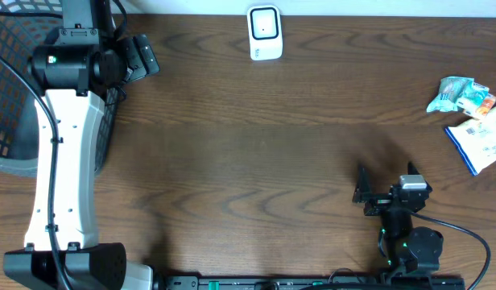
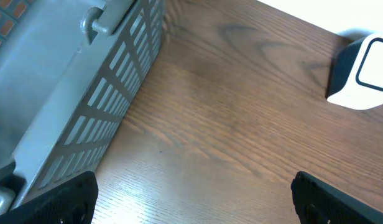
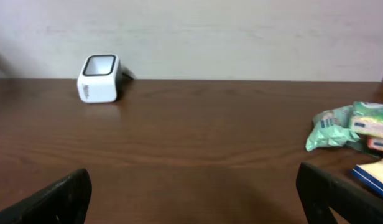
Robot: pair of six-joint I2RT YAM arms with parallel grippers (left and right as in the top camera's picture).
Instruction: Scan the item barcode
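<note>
The left gripper (image 1: 142,56), wide open and empty, hangs beside the mesh basket (image 1: 10,89); a swing could snag it. The right gripper (image 3: 193,198), also agape and empty, has the scanner (image 1: 264,33) far ahead-left; packets (image 1: 457,93) ahead-right crowd together, risking grabbing 2.

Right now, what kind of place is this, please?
Probably a mock shop checkout on a wooden table: a white barcode scanner at the far edge, a mesh basket on the left, small packets on the right.
</note>
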